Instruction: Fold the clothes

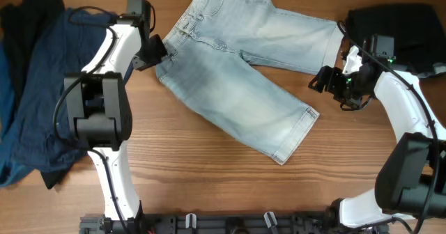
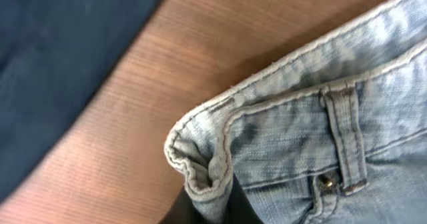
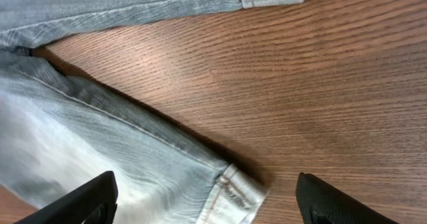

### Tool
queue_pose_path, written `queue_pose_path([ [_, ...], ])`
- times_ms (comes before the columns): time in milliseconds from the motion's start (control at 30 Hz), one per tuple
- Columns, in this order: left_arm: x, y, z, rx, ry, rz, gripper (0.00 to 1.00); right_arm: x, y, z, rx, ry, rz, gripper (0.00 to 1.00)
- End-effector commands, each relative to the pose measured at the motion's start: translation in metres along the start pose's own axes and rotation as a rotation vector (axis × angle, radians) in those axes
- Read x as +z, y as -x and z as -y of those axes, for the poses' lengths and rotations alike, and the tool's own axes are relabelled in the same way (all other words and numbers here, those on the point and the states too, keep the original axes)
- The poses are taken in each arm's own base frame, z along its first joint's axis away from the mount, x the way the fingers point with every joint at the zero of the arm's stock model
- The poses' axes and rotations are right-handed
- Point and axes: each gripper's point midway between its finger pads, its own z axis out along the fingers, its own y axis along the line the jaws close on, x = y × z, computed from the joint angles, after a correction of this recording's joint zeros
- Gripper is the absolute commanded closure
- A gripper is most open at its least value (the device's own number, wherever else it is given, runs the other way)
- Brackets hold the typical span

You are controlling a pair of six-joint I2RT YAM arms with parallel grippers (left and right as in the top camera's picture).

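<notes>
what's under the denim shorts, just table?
Wooden table shows round the denim shorts and between the legs. A dark finger of the left gripper pokes out beneath the bunched waistband corner. Anything beneath the flat denim itself is covered.

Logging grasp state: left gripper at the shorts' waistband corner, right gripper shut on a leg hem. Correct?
No. The right gripper is open: the right wrist view shows its fingers spread wide, a leg hem of the denim shorts ungripped between them. Left gripper is at the waistband corner.
</notes>
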Motion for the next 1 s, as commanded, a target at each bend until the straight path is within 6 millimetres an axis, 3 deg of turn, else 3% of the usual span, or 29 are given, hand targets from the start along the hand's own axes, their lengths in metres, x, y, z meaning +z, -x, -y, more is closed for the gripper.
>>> queue_pose_path([
  [0, 0.011, -0.053, -0.035, -0.011, 0.142, -0.213, 0.96, -0.005, 0.007, -0.005, -0.021, 0.022, 0.018, 0.14],
  [133, -0.009, -0.099, -0.059, -0.010, 0.251, -0.415, 0.96, -0.005, 0.008, -0.005, -0.029, 0.023, 0.024, 0.14],
  [267, -0.024, -0.120, -0.074, -0.002, 0.325, -0.509, 0.89, -0.005, 0.009, -0.005, -0.068, 0.019, 0.028, 0.14],
  [400, -0.023, -0.114, -0.075, 0.003, 0.333, -0.482, 0.48, -0.006, 0.016, -0.007, -0.107, 0.022, 0.057, 0.14],
  [467, -0.027, -0.109, -0.074, 0.005, 0.325, -0.451, 0.37, -0.017, 0.023, -0.012, -0.107, 0.030, 0.074, 0.14],
  [533, -0.039, -0.094, -0.069, 0.010, 0.301, -0.368, 0.32, -0.042, 0.034, -0.023, -0.112, 0.035, 0.121, 0.13],
  [600, -0.064, -0.069, -0.055, 0.019, 0.220, -0.223, 0.11, -0.078, 0.046, -0.038, -0.132, 0.040, 0.178, 0.11],
  [667, -0.092, -0.049, -0.044, 0.039, 0.153, -0.098, 0.03, -0.101, 0.046, -0.047, -0.144, 0.043, 0.200, 0.09],
  [733, -0.136, -0.031, -0.033, 0.079, 0.074, 0.049, 0.02, -0.118, 0.034, -0.055, -0.164, 0.043, 0.187, 0.09],
  [767, -0.167, -0.024, -0.029, 0.098, 0.033, 0.137, 0.01, -0.127, 0.021, -0.058, -0.174, 0.030, 0.172, 0.09],
  [867, -0.226, -0.025, -0.029, 0.125, -0.029, 0.278, 0.00, -0.149, -0.001, -0.063, -0.160, 0.021, 0.178, 0.08],
  [967, -0.247, -0.037, -0.034, 0.148, -0.038, 0.294, 0.00, -0.168, -0.028, -0.064, -0.127, 0.017, 0.166, 0.11],
])
